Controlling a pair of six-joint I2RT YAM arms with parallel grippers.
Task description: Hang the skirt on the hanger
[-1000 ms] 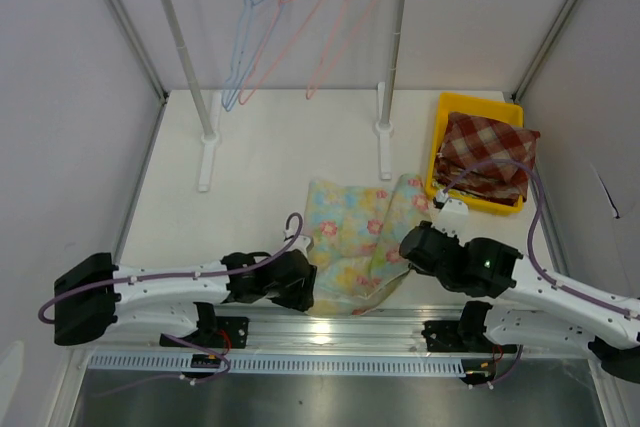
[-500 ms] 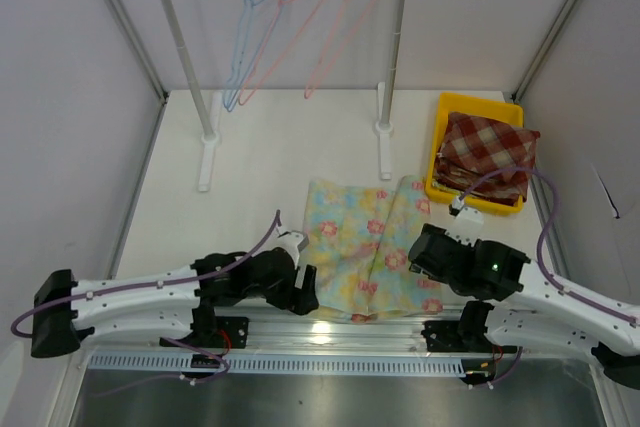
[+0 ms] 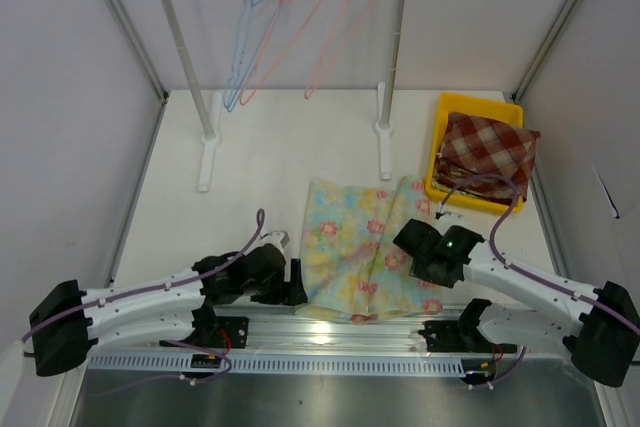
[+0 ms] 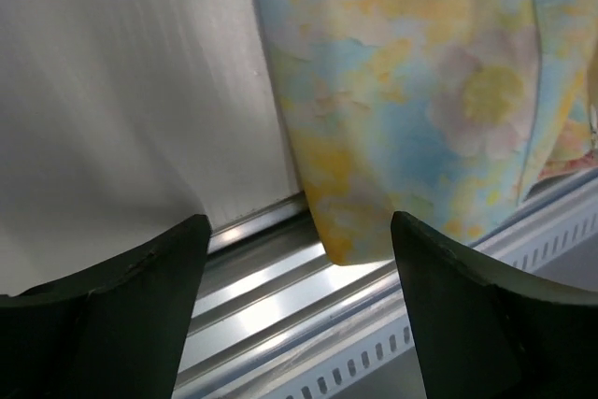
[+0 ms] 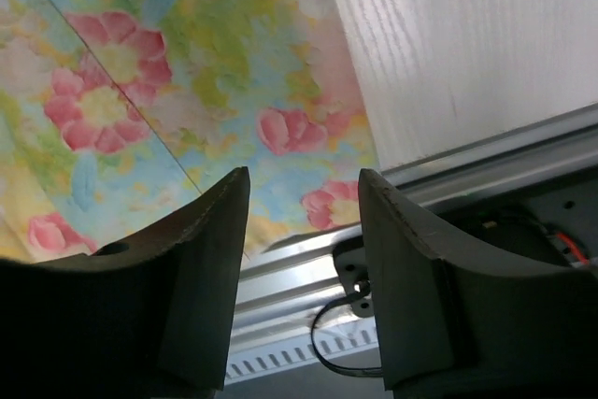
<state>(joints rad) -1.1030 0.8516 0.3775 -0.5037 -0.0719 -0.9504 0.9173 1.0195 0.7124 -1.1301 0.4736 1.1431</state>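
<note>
The floral skirt (image 3: 365, 247) lies spread flat on the white table (image 3: 260, 177), its near hem overhanging the metal rail. My left gripper (image 3: 296, 283) is open and empty, just left of the skirt's near left corner (image 4: 392, 137). My right gripper (image 3: 426, 269) is open and empty over the skirt's right edge (image 5: 168, 91). In both wrist views the fingers (image 4: 467, 324) (image 5: 420, 277) stand apart with nothing between them. A blue hanger (image 3: 250, 37) and two pink hangers (image 3: 345, 37) hang on the rack at the back.
The rack's two white posts (image 3: 208, 137) (image 3: 385, 127) stand on feet behind the skirt. A yellow bin (image 3: 452, 107) at the back right holds a red plaid cloth (image 3: 487, 152). The aluminium rail (image 3: 330, 332) runs along the near edge.
The skirt, bunched at its near edge a second ago, now lies flatter and wider. The left gripper has drawn back to the left, off the cloth; the right arm has shifted slightly.
</note>
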